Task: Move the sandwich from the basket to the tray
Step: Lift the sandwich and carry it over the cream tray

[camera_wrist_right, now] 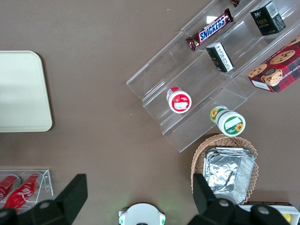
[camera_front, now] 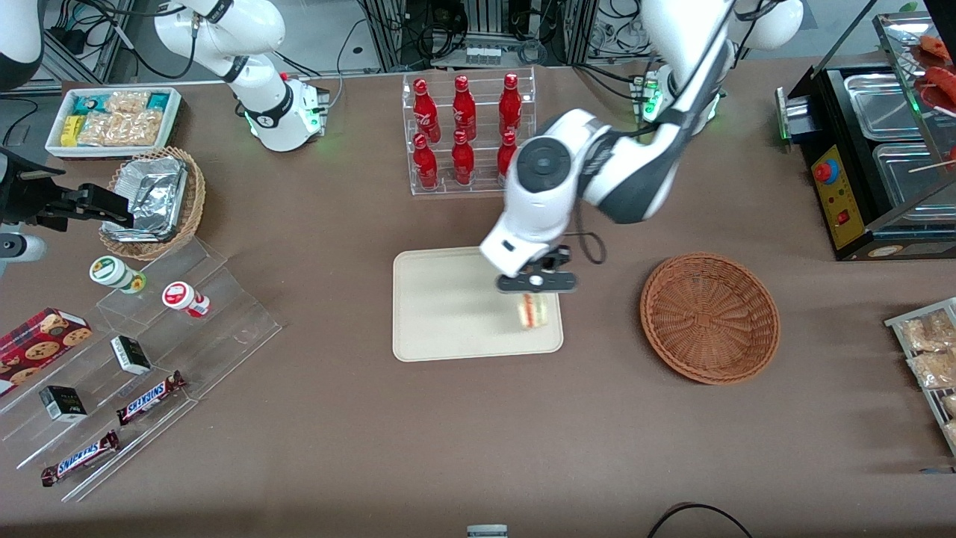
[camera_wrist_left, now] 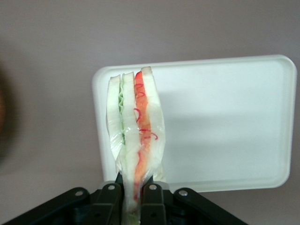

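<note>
Gripper (camera_front: pixel 535 293) hangs over the tray (camera_front: pixel 441 314), towards the tray's right side in the front view. Fingers (camera_wrist_left: pixel 151 199) clenched on the sandwich (camera_wrist_left: pixel 133 136), pinching it at one narrow end so the wedge hangs edge-on below them; bread and red/green layers run lengthwise away from the wrist. Holding by the end probably keeps the fingers out of the way when the wedge meets the tray.

Sandwich location: in the air above the tray, not touching it as far as the wrist view shows, lined up over the tray's edge nearest the basket (camera_front: pixel 709 317). Front view puts the sandwich (camera_front: pixel 532 310) inside the tray's outline.

Basket sits on the worktop (camera_front: pixel 478 433) at 3 o'clock from the tray, well apart, with nothing visible in it. So the pick appears finished; the transfer is in the set-down stage.

Judgement: the drop point is close to the rim. Shifting toward the tray's centre before release would reduce the chance of the wedge tipping onto the rim or off it. The grip looks narrow; the wrap may slip.
</note>
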Available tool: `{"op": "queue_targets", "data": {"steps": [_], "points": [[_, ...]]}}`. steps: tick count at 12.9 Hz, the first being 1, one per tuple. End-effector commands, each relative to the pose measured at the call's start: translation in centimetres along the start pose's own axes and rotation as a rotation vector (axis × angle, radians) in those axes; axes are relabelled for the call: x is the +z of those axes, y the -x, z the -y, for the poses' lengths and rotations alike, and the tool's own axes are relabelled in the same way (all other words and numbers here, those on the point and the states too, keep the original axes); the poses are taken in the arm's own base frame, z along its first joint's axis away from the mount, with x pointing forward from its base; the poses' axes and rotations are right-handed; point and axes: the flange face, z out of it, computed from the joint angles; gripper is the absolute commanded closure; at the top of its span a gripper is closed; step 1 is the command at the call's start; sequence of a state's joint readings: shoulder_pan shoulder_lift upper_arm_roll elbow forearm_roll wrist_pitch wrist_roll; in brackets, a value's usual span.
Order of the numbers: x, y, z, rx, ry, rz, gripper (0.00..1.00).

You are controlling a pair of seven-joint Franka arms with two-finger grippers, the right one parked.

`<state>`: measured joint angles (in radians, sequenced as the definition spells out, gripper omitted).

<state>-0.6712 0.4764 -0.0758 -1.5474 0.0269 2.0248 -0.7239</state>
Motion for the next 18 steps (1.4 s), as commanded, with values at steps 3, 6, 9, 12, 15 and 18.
{"op": "queue_targets", "data": {"steps": [3, 6, 9, 12, 15, 18], "points": [[4.3, 1.3, -4.5, 0.008, 0.051, -0.003, 1.0], [7.6, 2.8, -6.9, 0.082, 0.065, -0.021, 1.0], [11.0, 3.3, -7.1, 0.092, 0.041, 0.002, 1.0], [12.8, 3.5, -6.7, 0.093, 0.023, 0.019, 1.0], [13.2, 3.4, -6.5, 0.075, 0.02, 0.022, 1.0], [13.7, 3.4, -6.4, 0.073, 0.013, 0.029, 0.02]]}}
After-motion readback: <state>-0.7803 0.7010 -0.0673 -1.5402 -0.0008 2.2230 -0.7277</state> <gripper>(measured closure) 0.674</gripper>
